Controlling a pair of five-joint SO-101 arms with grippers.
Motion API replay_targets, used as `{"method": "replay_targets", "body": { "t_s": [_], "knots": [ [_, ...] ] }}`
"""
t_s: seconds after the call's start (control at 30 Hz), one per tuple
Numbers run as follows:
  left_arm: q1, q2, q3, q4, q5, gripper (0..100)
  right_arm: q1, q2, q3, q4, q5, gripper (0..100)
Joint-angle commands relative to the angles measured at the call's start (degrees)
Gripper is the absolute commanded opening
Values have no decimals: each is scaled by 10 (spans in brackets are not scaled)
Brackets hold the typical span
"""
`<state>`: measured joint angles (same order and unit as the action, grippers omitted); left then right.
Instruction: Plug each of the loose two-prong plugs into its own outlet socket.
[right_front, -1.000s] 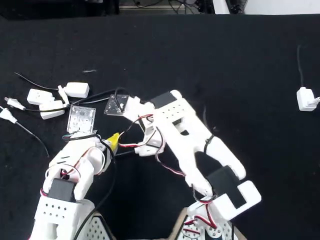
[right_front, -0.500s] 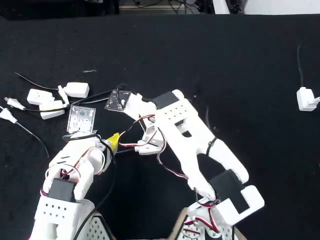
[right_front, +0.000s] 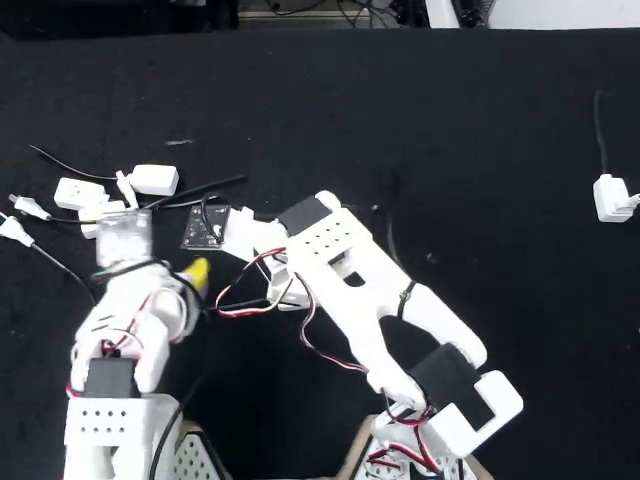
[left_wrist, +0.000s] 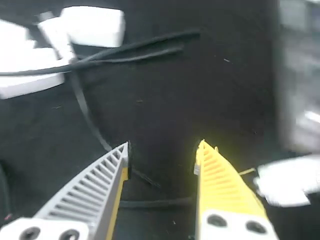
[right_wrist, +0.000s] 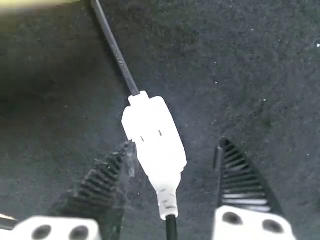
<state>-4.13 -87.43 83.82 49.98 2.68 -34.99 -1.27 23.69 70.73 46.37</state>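
In the right wrist view a white plug body (right_wrist: 152, 132) lies on the black cloth with black cable running from both ends. My right gripper (right_wrist: 175, 146) is open, one finger on each side of the plug and neither touching it. In the high view this gripper (right_front: 208, 222) sits left of the table's middle. My left gripper (left_wrist: 162, 150) is open and holds nothing, hovering over black cables (left_wrist: 125, 47). Its yellow finger (right_front: 196, 269) is close to the right gripper. White outlet blocks (right_front: 155, 180) (right_front: 78, 192) lie at the far left, with two loose plugs (right_front: 28, 207) (right_front: 12, 230) beside them.
A white adapter (right_front: 610, 197) with a thin cable lies alone at the right edge. Black cables (right_front: 195, 187) trail from the outlet cluster toward the grippers. The two arms stand close together near the table's front.
Both arms have shifted left. The left arm swung toward the outlet cluster, and the right gripper moved left and a little nearer the front.
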Motion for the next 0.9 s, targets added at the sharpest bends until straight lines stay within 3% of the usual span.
{"method": "replay_targets", "body": {
  "t_s": [0.0,0.23,0.5,0.7,0.87],
  "knots": [
    [-65,-2,-36,-27,40,223,-9,-27,0,-4,6,243],
    [-123,-2,-32,-50,84,223,-8,-26,5,-5,31,243],
    [-135,-2,-32,-50,95,223,-3,-24,18,-10,47,244],
    [-196,-2,-36,-52,148,223,13,38,10,-40,47,245],
    [-199,2,-32,-69,153,223,13,80,-24,-40,61,245]
  ]
}}
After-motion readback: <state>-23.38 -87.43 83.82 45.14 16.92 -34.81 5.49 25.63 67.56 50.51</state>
